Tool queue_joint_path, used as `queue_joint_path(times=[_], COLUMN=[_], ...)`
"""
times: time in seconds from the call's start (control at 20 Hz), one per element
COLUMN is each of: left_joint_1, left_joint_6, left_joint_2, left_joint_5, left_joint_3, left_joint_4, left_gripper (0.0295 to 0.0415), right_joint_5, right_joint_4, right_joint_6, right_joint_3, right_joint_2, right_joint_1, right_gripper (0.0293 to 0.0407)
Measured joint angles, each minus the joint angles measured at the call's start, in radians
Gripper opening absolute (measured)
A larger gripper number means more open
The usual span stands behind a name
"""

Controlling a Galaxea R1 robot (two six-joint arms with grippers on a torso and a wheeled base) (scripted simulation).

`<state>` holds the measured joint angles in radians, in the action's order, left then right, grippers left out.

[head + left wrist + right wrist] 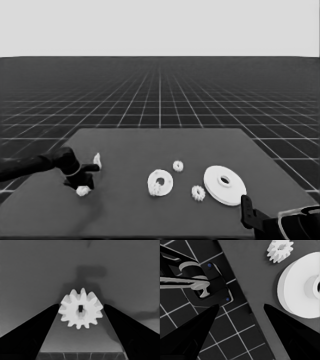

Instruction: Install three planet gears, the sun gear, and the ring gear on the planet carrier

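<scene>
My left gripper point(81, 184) is lowered over the table's left end, open, its fingers flanking a planet gear point(82, 190) that lies flat on the table. In the left wrist view this gear point(81, 311) fills the gap between the left gripper's point(81, 305) tips. The planet carrier, the smaller round part point(160, 182), sits mid-table with a gear point(157, 189) on its near edge. Two more gears point(178, 165) point(198, 192) lie loose beside it. The ring gear, the larger round part point(225, 185), lies to the right. My right gripper point(246, 210) waits open at the lower right corner.
A thin white piece point(97, 160) lies just behind the left gripper. The right wrist view shows the right gripper point(241, 305) over the table's corner, the larger round part point(300, 287), a gear point(280, 250) and dark machinery point(207, 287) past the edge.
</scene>
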<state>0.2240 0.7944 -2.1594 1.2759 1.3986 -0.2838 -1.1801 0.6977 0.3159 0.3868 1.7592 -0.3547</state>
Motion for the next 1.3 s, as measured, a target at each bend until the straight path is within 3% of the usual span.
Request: queue_joint_path(times=[0.1, 0.5, 0.65, 1.0, 1.05, 1.1, 1.2, 1.3], left_joint_1=[0.001, 0.0, -0.167, -0.215, -0.232, -0.242, -0.247, -0.247], left_joint_6=[0.0, 0.0, 0.026, 0.027, 0.397, 0.563, 0.52, 0.448], left_joint_2=[0.0, 0.0, 0.068, 0.075, -0.082, -0.395, -0.734, -0.853], left_joint_5=[-0.001, -0.001, 0.128, 0.16, 0.229, 0.265, 0.255, 0.243], left_joint_3=[0.001, 0.001, -0.124, -0.135, -0.182, -0.114, 0.193, 0.37], left_joint_4=[0.0, -0.001, 0.111, 0.147, 0.109, 0.112, 0.129, 0.136], left_gripper=[0.0314, 0.0312, 0.0312, 0.0312, 0.0313, 0.0312, 0.0312, 0.0311], right_joint_5=[0.0, 0.0, 0.0, 0.0, 0.0, 0.0, 0.0, 0.0], right_joint_4=[0.0, 0.0, 0.0, 0.0, 0.0, 0.0, 0.0, 0.0], right_joint_6=[0.0, 0.0, 0.0, 0.0, 0.0, 0.0, 0.0, 0.0], right_joint_3=[0.0, 0.0, 0.0, 0.0, 0.0, 0.0, 0.0, 0.0], right_joint_2=[0.0, 0.0, 0.0, 0.0, 0.0, 0.0, 0.0, 0.0], right_joint_1=[0.0, 0.0, 0.0, 0.0, 0.0, 0.0, 0.0, 0.0], right_gripper=[0.0385, 0.0385, 0.0385, 0.0385, 0.0385, 0.0385, 0.0385, 0.0385])
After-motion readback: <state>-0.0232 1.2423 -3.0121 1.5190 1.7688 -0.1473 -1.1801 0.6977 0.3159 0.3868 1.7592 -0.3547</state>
